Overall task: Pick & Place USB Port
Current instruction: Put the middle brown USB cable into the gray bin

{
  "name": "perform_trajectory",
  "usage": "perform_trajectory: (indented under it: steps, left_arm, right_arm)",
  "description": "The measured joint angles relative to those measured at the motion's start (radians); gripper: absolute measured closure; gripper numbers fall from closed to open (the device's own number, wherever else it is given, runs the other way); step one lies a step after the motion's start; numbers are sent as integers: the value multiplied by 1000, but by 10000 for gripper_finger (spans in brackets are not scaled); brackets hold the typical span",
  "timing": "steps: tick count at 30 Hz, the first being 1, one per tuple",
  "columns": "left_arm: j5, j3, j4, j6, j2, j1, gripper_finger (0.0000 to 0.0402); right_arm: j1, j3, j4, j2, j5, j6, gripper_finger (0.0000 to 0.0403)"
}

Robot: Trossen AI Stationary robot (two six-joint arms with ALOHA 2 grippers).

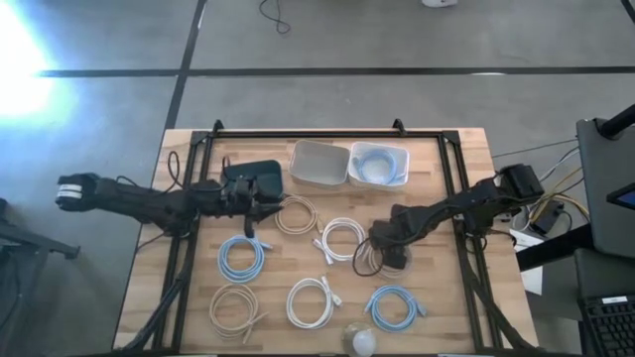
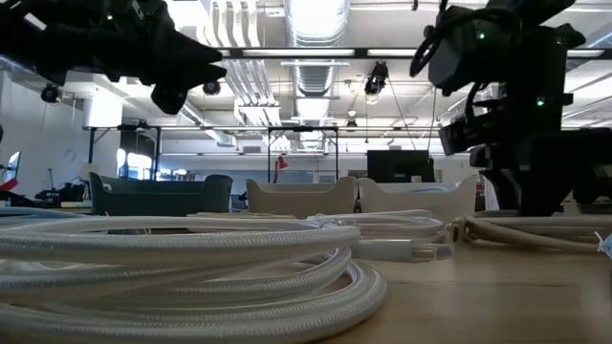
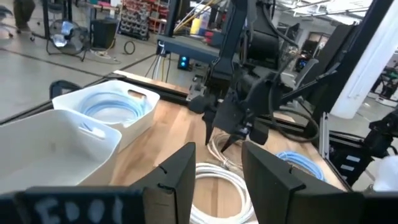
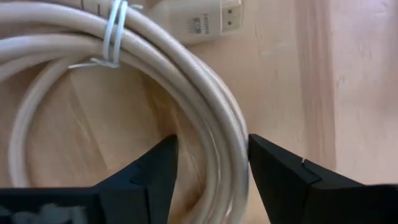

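Observation:
My right gripper (image 1: 380, 253) is lowered over a beige cable coil (image 1: 369, 264) right of the table's middle. In the right wrist view it (image 4: 212, 146) is open, and its fingers stand on either side of the coil's bundled strands (image 4: 214, 118). A white zip tie (image 4: 112, 37) and a flat plug (image 4: 199, 22) lie beyond them. My left gripper (image 1: 260, 201) hovers open left of the middle, beside a dark bin (image 1: 256, 177); its wrist view (image 3: 219, 152) looks toward the right arm. Two white bins (image 1: 319, 164) stand at the far edge. My right gripper comes from above, pointing down, with the beige coil's strands (image 4: 230, 143) lying on the table between its open fingers. The outer strand runs close along one finger (image 4: 273, 168). Whether they touch, I cannot tell.
Several more coiled cables lie around: white (image 1: 342, 238), beige (image 1: 295, 214), blue (image 1: 241, 258), beige (image 1: 236, 307), white (image 1: 315, 300), blue (image 1: 395, 305). The right bin (image 1: 380, 164) holds a blue cable. A round white object (image 1: 362, 342) sits at the near edge. A black frame (image 1: 327, 132) rims the table.

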Motion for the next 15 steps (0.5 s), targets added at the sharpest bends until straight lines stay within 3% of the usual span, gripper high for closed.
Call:
perform_trajectory:
  steps: [4,11,15]
  left_arm:
    - [1,64,0,-15,69,-11,266]
    - [18,176,-29,29,187,-17,266]
    - [20,221,-43,45,230,-17,266]
  right_arm:
    - [-1,17,-4,9,-12,-4,259]
    - [-1,21,12,-25,10,-18,376]
    - [-4,43,8,-57,33,0,379]
